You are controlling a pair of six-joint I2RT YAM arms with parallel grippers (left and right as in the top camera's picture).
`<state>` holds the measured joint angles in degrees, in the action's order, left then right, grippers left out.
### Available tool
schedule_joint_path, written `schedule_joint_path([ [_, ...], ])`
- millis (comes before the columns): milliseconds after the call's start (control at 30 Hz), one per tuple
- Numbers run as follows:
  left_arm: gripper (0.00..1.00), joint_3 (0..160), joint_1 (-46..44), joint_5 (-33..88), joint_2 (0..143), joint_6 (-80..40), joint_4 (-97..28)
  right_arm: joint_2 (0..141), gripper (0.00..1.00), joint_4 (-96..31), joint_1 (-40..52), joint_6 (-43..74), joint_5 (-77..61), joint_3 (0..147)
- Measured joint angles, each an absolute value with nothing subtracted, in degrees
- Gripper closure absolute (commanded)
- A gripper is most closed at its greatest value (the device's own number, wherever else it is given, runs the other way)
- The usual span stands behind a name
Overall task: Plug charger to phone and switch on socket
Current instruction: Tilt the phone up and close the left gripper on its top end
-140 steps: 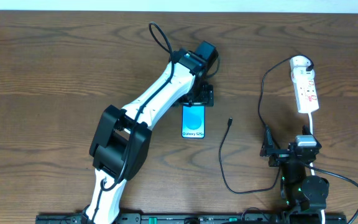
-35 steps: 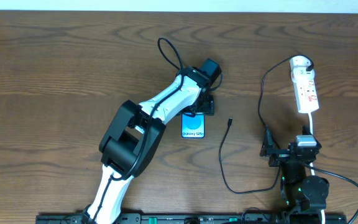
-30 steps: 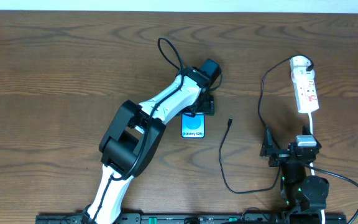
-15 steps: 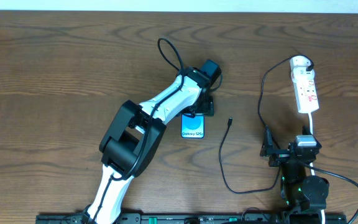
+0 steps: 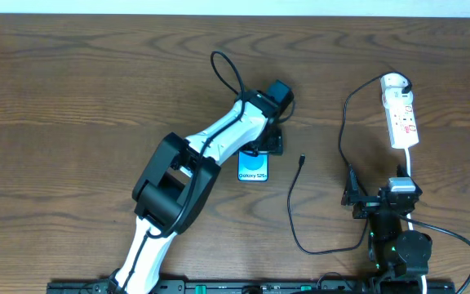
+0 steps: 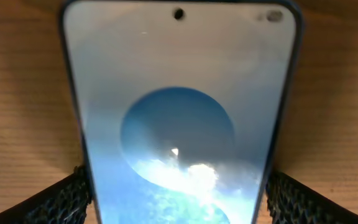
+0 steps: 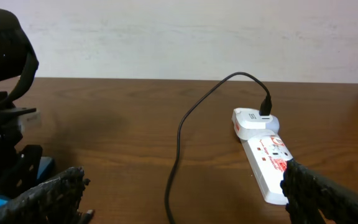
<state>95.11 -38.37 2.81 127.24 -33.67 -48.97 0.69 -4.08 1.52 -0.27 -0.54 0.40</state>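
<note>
Left gripper (image 5: pixel 263 144) spread wide, straddling far end of phone (image 5: pixel 254 167), mid-tabletop, long axis running far-to-near edge. Charger tip (image 5: pixel 301 160) lies just right of phone. Right gripper (image 7: pixel 185 196), wide and empty, sits at the near-right edge by the cable's loop.

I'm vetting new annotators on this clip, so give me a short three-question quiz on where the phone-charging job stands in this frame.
1. True or false: the charger's connector tip is plugged into the phone.
2. Where does the left gripper stand? A) fingers either side of the phone; B) around the connector tip; C) shut on nothing.
3. What does the charger's other end run into?
Key: 1 false, the tip lies on the table, apart from the phone; 2 A; 3 the socket.
</note>
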Motion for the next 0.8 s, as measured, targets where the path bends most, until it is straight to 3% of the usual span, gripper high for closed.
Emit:
schedule_joint_path([
  [800,0.1,95.1,-39.0,2.5,127.3,-33.7,-48.9,0.7,0.01,-4.1,1.5,-0.3,-0.5,0.4],
])
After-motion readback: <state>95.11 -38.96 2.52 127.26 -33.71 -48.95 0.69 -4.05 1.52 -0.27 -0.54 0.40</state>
